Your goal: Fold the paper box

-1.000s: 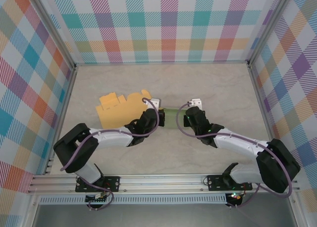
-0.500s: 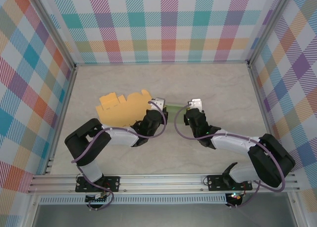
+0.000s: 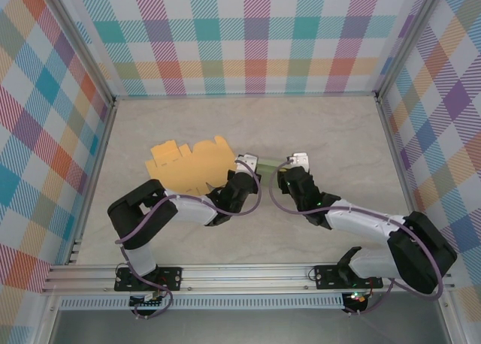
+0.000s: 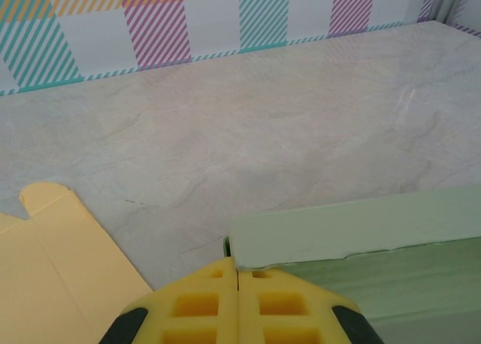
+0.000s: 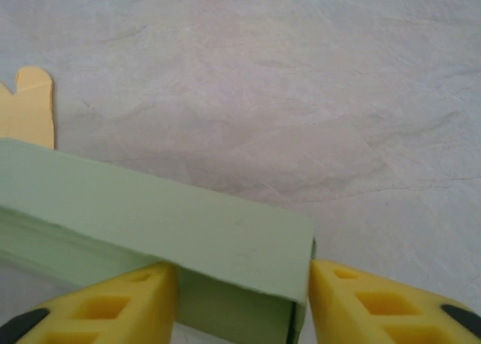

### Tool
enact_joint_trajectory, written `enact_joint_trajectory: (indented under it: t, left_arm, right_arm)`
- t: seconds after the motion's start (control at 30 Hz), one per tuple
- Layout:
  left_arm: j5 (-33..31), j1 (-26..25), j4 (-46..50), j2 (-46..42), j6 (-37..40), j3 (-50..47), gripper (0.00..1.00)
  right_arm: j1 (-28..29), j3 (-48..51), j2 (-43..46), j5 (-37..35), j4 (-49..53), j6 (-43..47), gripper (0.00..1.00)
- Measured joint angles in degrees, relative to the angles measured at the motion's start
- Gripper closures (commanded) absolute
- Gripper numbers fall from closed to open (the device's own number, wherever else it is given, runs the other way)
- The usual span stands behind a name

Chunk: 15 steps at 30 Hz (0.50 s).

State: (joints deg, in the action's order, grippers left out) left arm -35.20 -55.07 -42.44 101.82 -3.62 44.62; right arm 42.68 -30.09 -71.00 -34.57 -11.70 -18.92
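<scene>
L gripper (image 4: 238, 275), fingers pressed together, braces the pale-green folded paper box (image 5: 150, 209) at its left-end corner, prob. to steady it, while R gripper (image 5: 240, 273), jaws spread, straddles its right end w/o clamping; flat yellow card blank (image 3: 188, 164) lies left of box.

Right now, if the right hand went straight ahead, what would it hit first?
Most likely the green paper box, whose end sits between the right hand's fingers; beyond it lies bare table.

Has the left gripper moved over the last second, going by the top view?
Yes. The left gripper has shifted right slightly.
</scene>
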Motion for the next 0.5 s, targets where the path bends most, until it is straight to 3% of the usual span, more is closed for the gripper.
enact_joint_trajectory:
  t: [0.07,0.13,0.3,0.5]
  left_arm:
    - [0.0,-0.2,0.9,0.1,0.0,0.7,1.0]
    - [-0.1,-0.2,1.7,0.3,-0.2,1.3,1.0]
    - [-0.4,-0.3,2.2,0.9,-0.9,2.2,1.0]
    - [-0.5,-0.3,2.7,0.9,-1.3,2.4,1.0]
  right_arm:
    - [0.1,-0.7,0.7,0.8,1.9,-0.2,0.19]
    - [0.2,-1.8,1.3,1.6,3.7,-0.1,0.11]
    - [0.2,-6.3,2.7,2.6,9.9,-1.0,0.0]
    - [-0.7,-20.0,0.8,2.8,23.7,-4.8,0.0]
